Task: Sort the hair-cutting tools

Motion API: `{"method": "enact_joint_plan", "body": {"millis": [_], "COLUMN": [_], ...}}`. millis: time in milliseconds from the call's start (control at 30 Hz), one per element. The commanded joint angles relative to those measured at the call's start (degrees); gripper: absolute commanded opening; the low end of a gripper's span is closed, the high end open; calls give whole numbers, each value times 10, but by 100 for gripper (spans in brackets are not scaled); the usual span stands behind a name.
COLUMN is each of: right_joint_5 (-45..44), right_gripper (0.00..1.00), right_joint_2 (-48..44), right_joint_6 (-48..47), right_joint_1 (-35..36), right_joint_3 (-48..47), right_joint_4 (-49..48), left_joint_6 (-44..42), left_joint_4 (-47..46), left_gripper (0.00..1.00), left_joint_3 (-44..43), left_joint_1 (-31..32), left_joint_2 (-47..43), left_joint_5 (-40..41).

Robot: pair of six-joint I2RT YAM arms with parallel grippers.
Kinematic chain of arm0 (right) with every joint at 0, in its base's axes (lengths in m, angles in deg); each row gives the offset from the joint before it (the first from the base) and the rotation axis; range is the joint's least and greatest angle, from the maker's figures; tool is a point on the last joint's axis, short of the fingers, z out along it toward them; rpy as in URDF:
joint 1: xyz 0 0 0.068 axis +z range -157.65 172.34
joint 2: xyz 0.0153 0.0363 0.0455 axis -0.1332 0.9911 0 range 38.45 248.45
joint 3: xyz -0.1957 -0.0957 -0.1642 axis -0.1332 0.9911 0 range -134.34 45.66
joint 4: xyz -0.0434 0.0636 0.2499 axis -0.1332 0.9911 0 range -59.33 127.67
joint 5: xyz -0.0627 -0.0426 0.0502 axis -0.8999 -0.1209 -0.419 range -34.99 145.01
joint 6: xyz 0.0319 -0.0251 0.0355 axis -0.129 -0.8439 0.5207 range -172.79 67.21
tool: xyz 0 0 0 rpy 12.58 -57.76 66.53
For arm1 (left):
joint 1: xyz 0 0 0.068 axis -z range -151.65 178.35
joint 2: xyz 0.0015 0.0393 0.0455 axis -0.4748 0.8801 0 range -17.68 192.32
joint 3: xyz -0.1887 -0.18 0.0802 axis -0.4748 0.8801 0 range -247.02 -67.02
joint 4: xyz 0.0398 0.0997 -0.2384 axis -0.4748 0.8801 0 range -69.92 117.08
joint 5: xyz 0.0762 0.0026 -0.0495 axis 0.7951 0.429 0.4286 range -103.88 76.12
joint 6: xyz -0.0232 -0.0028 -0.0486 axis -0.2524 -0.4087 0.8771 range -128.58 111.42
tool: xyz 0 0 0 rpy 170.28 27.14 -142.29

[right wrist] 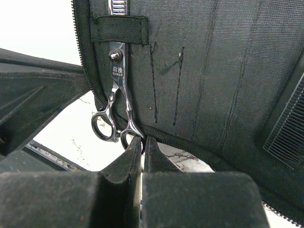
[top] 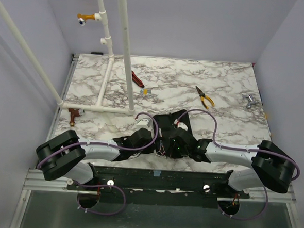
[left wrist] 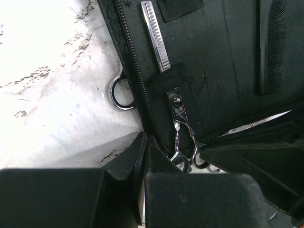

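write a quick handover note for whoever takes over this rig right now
Left gripper: shut, tips at the zip edge of the open black fabric case; a pinch on it cannot be confirmed.
Right gripper: shut at the same case's edge, beside the finger rings of the slim silver metal scissors.
Done: those scissors sit under a strap inside the case; long black comb in it too.
To do: a small silver item lies on the white marble table at far right, possibly the second scissors, too small to tell.

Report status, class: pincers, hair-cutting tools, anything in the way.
Left pincer and right pincer shut, tips at black case's zip edge. Scissors strapped inside, comb too. Yellow pliers far off; nothing blocking.
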Motion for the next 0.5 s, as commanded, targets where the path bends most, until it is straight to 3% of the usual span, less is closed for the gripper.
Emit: {"method": "enact_joint_plan", "body": {"millis": [0,333,467], "right_joint_5": [-37,-54,-40], "right_gripper": [1,1,20], "right_joint_2": [32,53,41], "right_joint_6": [-15,-46,-57], "right_joint_1": [4,-7,-7], "right_joint_3": [-30,-60,-66], "right_joint_4": [3,18,32], "left_joint_6": [5,5,6], "left_joint_4": [-4,-2,22], "left_gripper": [0,0,0], "left_joint_3": [11,20,15], "left_joint_1": [8,9,9], "left_joint_2": [10,0,-17], "left_joint_5": [-18,-15,-5]}}
